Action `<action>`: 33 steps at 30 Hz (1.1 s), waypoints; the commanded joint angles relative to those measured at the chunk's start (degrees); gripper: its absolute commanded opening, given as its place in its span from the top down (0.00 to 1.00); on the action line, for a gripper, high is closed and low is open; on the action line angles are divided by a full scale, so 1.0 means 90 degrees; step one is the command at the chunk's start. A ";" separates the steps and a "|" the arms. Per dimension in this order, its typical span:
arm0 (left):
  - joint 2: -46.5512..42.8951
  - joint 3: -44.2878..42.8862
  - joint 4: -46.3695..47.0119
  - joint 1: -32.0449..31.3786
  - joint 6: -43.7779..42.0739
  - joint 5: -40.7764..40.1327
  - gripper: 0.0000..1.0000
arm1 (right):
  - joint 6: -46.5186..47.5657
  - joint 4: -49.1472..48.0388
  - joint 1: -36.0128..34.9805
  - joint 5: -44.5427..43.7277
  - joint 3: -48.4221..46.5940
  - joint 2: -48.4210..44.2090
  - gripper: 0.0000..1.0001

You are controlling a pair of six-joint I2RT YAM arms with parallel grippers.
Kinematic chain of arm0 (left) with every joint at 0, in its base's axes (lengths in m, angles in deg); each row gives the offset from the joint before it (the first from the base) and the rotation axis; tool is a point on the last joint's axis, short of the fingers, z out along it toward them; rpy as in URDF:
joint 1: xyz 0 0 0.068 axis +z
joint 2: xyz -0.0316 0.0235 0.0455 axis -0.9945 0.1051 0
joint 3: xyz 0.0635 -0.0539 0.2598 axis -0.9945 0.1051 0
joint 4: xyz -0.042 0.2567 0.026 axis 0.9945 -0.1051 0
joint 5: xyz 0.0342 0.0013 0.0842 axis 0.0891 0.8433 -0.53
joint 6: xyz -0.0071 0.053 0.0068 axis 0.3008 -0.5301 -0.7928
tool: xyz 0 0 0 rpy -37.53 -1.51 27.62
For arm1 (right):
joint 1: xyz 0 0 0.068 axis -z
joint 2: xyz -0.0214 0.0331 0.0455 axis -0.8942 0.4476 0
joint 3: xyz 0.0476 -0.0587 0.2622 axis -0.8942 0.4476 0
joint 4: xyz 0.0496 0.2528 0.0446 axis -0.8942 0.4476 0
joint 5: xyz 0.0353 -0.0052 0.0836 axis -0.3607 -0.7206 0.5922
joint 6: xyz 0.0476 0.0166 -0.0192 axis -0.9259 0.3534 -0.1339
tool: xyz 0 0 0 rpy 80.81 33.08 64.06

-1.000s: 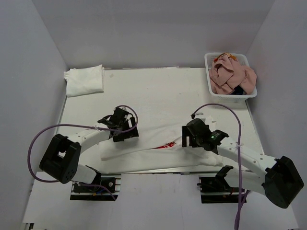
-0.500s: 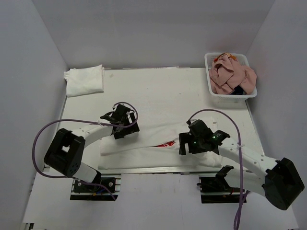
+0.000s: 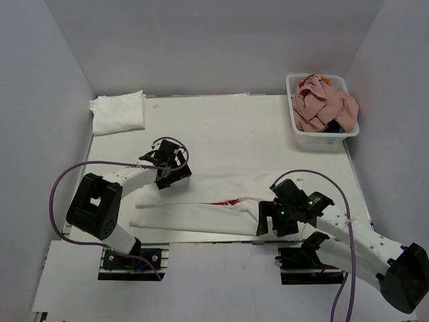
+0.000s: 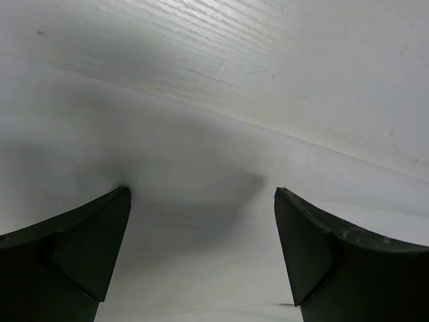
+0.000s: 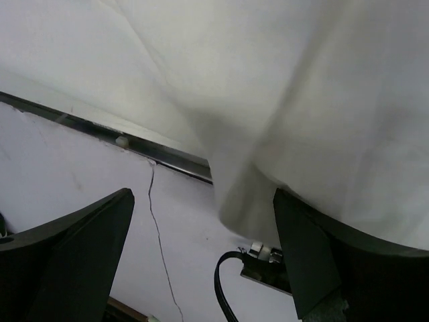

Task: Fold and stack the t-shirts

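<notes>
we see the left gripper [image 4: 201, 204] and right gripper [image 5: 203, 204], jaws apart, at opposite ends of the white t-shirt [image 3: 194, 213], likely straightening it.

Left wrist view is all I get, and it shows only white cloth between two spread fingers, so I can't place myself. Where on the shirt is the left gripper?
Observer: The left gripper is at the far left edge of the white t-shirt, which lies in a long band along the table's near side.
Operator: And the right gripper?
Observer: The right gripper is open at the shirt's right end. There, the cloth drapes over the table's metal front rim.
Operator: Anything stacked yet?
Observer: One folded white shirt lies in the far left corner. A pink shirt is in the basket at the far right.
</notes>
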 commanded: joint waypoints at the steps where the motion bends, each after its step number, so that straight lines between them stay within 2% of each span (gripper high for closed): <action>1: 0.0476 0.0349 -0.0547 0.0265 -0.0084 -0.0633 0.01 | -0.0091 0.0365 -0.0035 -0.0358 -0.0522 -0.0391 0.10; 5: 0.0476 0.0213 -0.0547 0.0343 -0.0143 -0.0633 0.01 | 0.0377 -0.0423 -0.0015 -0.0301 -0.1108 -0.1131 0.10; 10: 0.0475 0.0076 -0.0547 0.0470 -0.0202 -0.0702 0.01 | 0.0418 -0.0680 0.0004 -0.1032 -0.1080 -0.1134 0.10; 14: 0.0651 -0.0236 -0.0547 0.0529 -0.0347 -0.0702 0.01 | 0.0057 -0.0817 0.0004 -0.2181 -0.0972 0.0053 0.10; 16: 0.0652 -0.0372 -0.0605 0.0529 -0.0416 -0.0702 0.01 | -0.0187 -0.0905 0.0034 -0.2446 -0.0943 0.0398 0.10; 17: 0.0729 -0.0373 -0.0692 0.0529 -0.0416 -0.0702 0.01 | -0.0159 -0.1137 0.0072 -0.2613 -0.0972 0.0931 0.10; 19: 0.0798 -0.0665 -0.1043 0.0529 -0.0416 -0.0838 0.01 | -0.0004 -0.1411 0.0150 -0.2721 -0.1166 0.1538 0.10; 25: 0.0671 -0.0666 -0.0977 0.0529 -0.0416 -0.0771 0.01 | 0.0300 -0.1792 0.0570 -0.2908 -0.1831 0.3587 0.10; 27: 0.0671 -0.0666 -0.0977 0.0529 -0.0416 -0.0770 0.01 | 0.0456 -0.2007 0.0872 -0.2810 -0.1870 0.3894 0.10; 28: 0.0671 -0.0734 -0.0977 0.0529 -0.0416 -0.0702 0.01 | 0.0475 -0.2357 0.1028 -0.2723 -0.1900 0.4321 0.12; 33: 0.0798 -0.0891 -0.1200 0.0470 -0.0416 -0.0642 0.01 | 0.0651 -0.2672 0.1653 -0.2595 -0.2786 0.5632 0.16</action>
